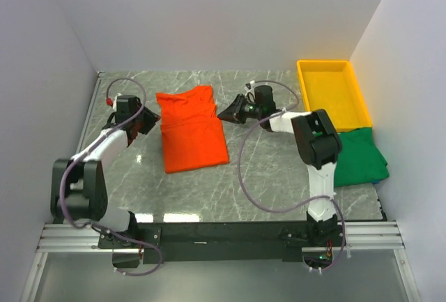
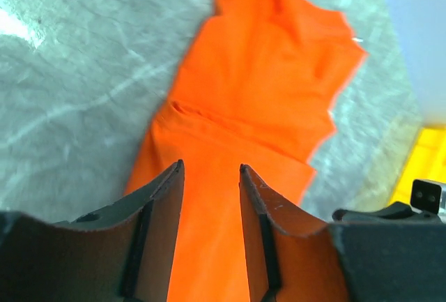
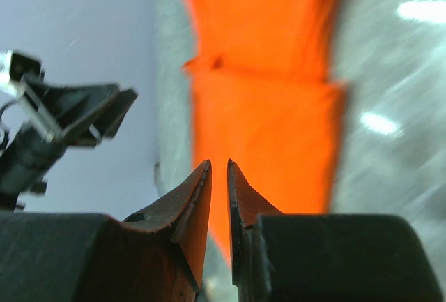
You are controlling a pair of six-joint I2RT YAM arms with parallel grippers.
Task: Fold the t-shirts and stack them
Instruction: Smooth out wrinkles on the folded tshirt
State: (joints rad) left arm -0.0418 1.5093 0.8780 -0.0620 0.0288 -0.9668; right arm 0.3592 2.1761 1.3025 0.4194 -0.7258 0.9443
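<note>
The orange-red t-shirt [image 1: 189, 131] lies folded into a long rectangle on the marble table, left of centre. It fills the left wrist view [image 2: 265, 72] and the right wrist view [image 3: 265, 107]. My left gripper [image 1: 146, 122] hovers at the shirt's left edge, open, with only the cloth below showing between its fingers [image 2: 211, 167]. At the shirt's upper right edge my right gripper [image 1: 228, 112] has its jaws nearly together with a thin empty gap [image 3: 219, 164]. The dark green t-shirt [image 1: 359, 155] lies loosely folded at the far right.
A yellow plastic tray [image 1: 304, 86] stands at the back right, just behind the green shirt. White walls close the table on the left, back and right. The right arm's cable [image 1: 244, 176] loops over the table's middle.
</note>
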